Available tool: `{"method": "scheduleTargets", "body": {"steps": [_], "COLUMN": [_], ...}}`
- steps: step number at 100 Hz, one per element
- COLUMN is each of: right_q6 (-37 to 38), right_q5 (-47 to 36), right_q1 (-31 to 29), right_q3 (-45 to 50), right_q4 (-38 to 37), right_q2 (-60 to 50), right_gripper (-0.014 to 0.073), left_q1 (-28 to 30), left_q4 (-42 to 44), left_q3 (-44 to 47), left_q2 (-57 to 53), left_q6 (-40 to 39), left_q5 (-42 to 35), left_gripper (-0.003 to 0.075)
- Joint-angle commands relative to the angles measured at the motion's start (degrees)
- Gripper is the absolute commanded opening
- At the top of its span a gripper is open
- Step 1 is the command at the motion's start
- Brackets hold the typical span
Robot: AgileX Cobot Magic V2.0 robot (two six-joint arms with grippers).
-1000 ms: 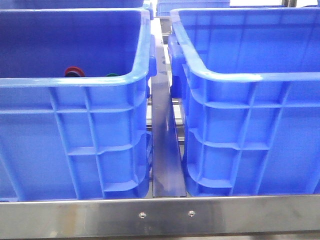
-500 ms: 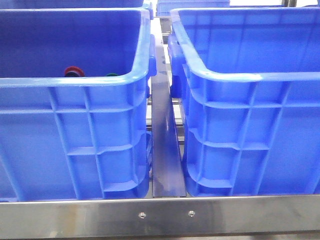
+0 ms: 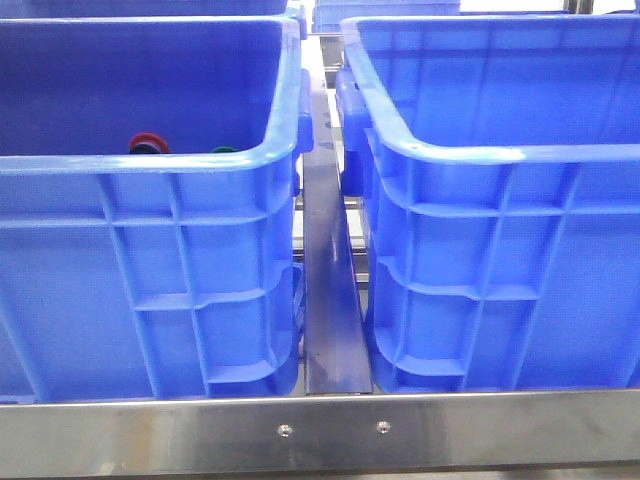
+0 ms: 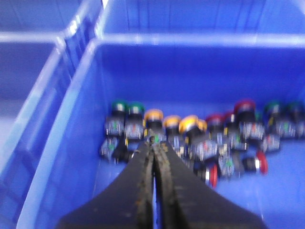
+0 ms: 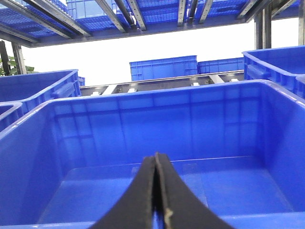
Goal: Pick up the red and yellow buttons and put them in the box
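You see two blue crates side by side on a steel frame (image 3: 330,430): the left crate (image 3: 150,290) and the right crate (image 3: 500,280).

In the blurred left wrist view, the buttons lie in one cluster on the left crate's floor, against its far wall: roughly four red buttons (image 4: 214,119), three yellow buttons (image 4: 153,115) and four green buttons (image 4: 119,106).

The left gripper (image 4: 153,143) hangs above the cluster, jaws pressed together, holding nothing. The right gripper (image 5: 156,160) hangs over the right crate, jaws likewise together.

More blue crates (image 5: 164,67) sit on steel racking (image 5: 119,12) beyond.
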Motion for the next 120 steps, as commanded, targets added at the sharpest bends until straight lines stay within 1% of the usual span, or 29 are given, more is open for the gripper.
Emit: {"method": "scheduleTargets", "body": {"steps": [1,8,21,42,49,53,59,63,64,66,69,70,73,76,77,78,85,97,108,120], "right_q6": [-0.2,-0.2,-0.2,-0.2,-0.2,-0.2,-0.2,-0.2,-0.2,-0.2,-0.2,-0.2,-0.2,-0.2,-0.2,-0.2,-0.2,-0.2,-0.2,-0.2], "right_q5": [-4.7,-4.7,-4.7,-4.7,-4.7,-4.7,-4.7,-4.7,-4.7,-4.7,-4.7,-4.7,-4.7,-4.7,-4.7,-4.7,-4.7,-4.7,-4.7,-4.7], "right_q1": [-0.4,-0.4,-0.4,-0.4,-0.4,-0.4,-0.4,-0.4,-0.4,-0.4,-0.4,-0.4,-0.4,-0.4,-0.4,-0.4,-0.4,-0.4,-0.4,-0.4], "right_q3": [-0.9,-0.9,-0.9,-0.9,-0.9,-0.9,-0.9,-0.9,-0.9,-0.9,-0.9,-0.9,-0.9,-0.9,-0.9,-0.9,-0.9,-0.9,-0.9,-0.9], "right_q4": [0.0,0.0,0.0,0.0,0.0,0.0,0.0,0.0,0.0,0.0,0.0,0.0,0.0,0.0,0.0,0.0,0.0,0.0,0.0,0.0], "right_q2": [-1.4,-1.4,-1.4,-1.4,-1.4,-1.4,-1.4,-1.4,-1.4,-1.4,-1.4,-1.4,-1.4,-1.4,-1.4,-1.4,-1.4,-1.4,-1.4,-1.4], "right_gripper": [-0.0097,-0.0097,-0.0097,-0.0097,-0.0097,-0.0097,-0.0097,-0.0097,-0.0097,-0.0097,-0.0097,-0.0097,-0.0097,-0.0097,-0.0097,-0.0097,-0.0097,-0.0097,-0.0097,-0.0097], "left_q1": [0.0,0.0,0.0,0.0,0.0,0.0,0.0,0.0,0.0,0.0,0.0,0.0,0.0,0.0,0.0,0.0,0.0,0.0,0.0,-2.6], "left_q4": [-0.9,-0.9,-0.9,-0.9,-0.9,-0.9,-0.9,-0.9,-0.9,-0.9,-0.9,-0.9,-0.9,-0.9,-0.9,-0.9,-2.4,-6.5,-11.5,-11.9], "left_q3": [-6.7,-9.8,-12.7,-13.0,-13.0,-13.0,-13.0,-13.0,-13.0,-13.0,-13.0,-13.0,-13.0,-13.0,-13.0,-13.0,-13.0,-13.0,-13.8,-15.8], "left_q2": [6.2,10.2,15.3,19.7,20.4,20.8,21.4,21.6,21.8,21.9,21.9,21.9,21.9,21.9,21.9,21.9,21.9,21.9,23.7,28.0], "left_q6": [0.9,0.9,0.9,1.1,1.1,1.1,1.1,1.1,1.1,1.1,1.1,1.1,1.1,1.1,1.1,1.1,1.1,1.4,4.2,4.2], "left_q5": [2.0,4.4,5.3,5.6,6.5,6.9,7.3,7.5,7.6,7.6,7.6,7.6,7.6,7.6,7.5,7.5,7.0,5.2,5.2,5.9], "left_gripper": [-0.0019,-0.0019,-0.0019,-0.0018,-0.0001,0.0034,0.0124,0.0206,0.0237,0.0270,0.0352,0.0352,0.0429,0.0491,0.0491,0.0519,0.0559,0.0556,0.0556,0.0555]}}
